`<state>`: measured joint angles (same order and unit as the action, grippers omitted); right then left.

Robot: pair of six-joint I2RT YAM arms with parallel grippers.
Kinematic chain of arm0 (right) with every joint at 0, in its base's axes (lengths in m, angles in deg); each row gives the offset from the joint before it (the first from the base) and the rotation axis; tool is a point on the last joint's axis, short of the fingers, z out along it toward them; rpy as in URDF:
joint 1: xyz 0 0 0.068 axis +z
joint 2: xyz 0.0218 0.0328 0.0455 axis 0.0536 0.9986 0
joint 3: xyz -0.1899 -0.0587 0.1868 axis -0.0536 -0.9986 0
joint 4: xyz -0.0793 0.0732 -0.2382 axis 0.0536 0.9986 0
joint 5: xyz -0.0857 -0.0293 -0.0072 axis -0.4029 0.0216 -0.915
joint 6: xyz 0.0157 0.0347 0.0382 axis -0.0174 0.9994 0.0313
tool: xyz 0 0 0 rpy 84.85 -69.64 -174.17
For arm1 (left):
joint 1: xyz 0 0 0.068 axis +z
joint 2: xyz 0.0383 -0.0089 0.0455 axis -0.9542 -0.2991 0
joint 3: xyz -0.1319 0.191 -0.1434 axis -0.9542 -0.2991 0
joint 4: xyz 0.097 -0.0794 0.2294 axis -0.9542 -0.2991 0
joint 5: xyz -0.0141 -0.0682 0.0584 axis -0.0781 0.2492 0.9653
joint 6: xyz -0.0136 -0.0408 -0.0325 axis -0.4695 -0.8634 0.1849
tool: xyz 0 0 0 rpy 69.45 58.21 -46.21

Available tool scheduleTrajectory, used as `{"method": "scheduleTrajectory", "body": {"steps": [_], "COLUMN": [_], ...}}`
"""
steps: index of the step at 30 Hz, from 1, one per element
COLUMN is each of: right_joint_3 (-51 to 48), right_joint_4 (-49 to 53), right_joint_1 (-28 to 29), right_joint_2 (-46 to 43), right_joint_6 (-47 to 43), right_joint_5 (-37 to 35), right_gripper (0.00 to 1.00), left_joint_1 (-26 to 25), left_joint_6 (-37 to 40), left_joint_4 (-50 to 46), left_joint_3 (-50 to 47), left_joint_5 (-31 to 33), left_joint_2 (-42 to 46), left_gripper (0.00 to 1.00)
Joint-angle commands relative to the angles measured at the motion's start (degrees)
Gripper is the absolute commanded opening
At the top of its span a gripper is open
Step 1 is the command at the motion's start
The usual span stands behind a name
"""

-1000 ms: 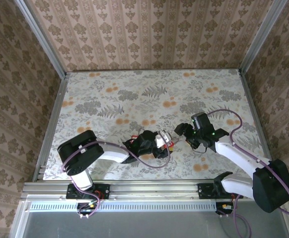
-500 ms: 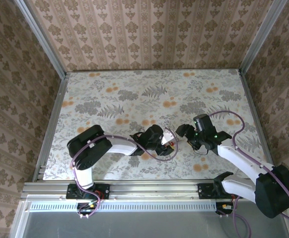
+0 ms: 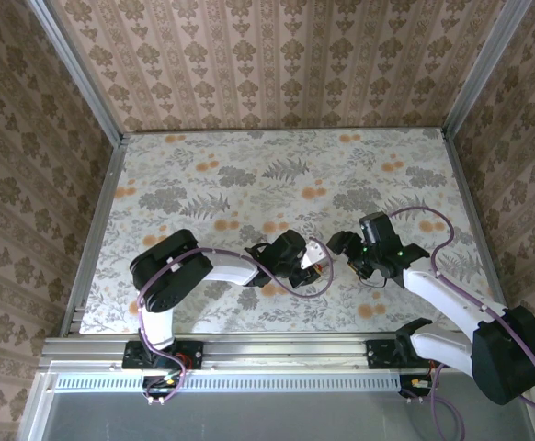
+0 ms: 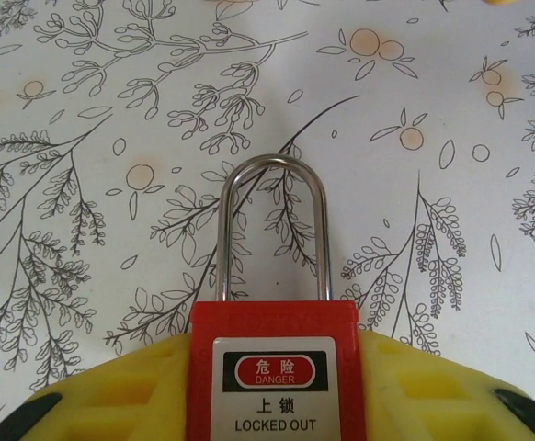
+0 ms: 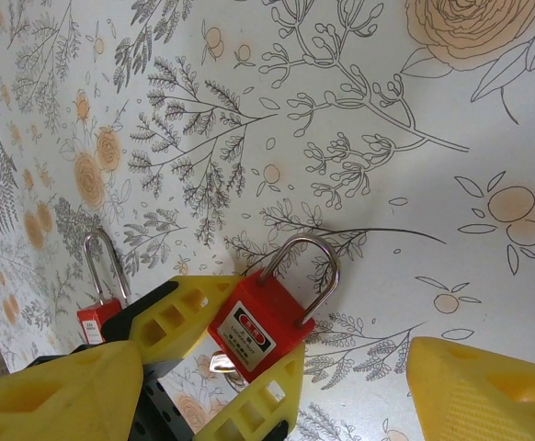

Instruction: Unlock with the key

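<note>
Nothing is unlocked yet. The red padlock (image 4: pixel 274 386) has its shackle (image 4: pixel 274 175) seated in the body, and its label reads "LOCKED OUT". It lies near the near edge of the tabletop (image 3: pixel 249 165), about mid-width. The left tool (image 3: pixel 312 259) pinches it, with yellow fingers (image 4: pixel 130 395) pressed against both sides of the body. A small silvery piece (image 5: pixel 217 361) shows under the padlock's base. It may be the key, but I cannot tell.

By my judgement, seating and turning the key is all left to do. The left arm lies low along the near edge, its wrist pointing right. The right arm bends inward, and its tool (image 3: pixel 341 246) hangs spread wide and empty just beside the padlock.
</note>
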<state>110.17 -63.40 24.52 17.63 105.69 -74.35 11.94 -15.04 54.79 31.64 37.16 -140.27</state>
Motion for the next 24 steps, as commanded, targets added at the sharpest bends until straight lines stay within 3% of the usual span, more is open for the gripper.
{"method": "scheduleTrajectory", "body": {"steps": [1, 10, 24], "right_joint_3": [-1.11, -3.68, -1.92], "right_joint_4": [0.96, -3.13, -1.59], "right_joint_1": [-0.36, 0.46, 4.83], "right_joint_2": [-1.47, -4.01, -0.01], "right_joint_6": [0.13, -0.64, -3.03], "right_joint_5": [1.22, 5.44, 3.8], "right_gripper": [0.76, 0.62, 0.47], "left_joint_1": [-0.17, -5.27, -7.65], "left_joint_6": [0.29, 3.96, 6.54], "left_joint_4": [-1.44, 2.43, 1.21], "left_joint_3": [-1.22, -7.27, -7.55], "left_joint_5": [-1.22, 7.79, 12.68], "left_joint_2": [1.34, 13.31, 17.49], "left_gripper": [0.2, 0.12, 0.1]}}
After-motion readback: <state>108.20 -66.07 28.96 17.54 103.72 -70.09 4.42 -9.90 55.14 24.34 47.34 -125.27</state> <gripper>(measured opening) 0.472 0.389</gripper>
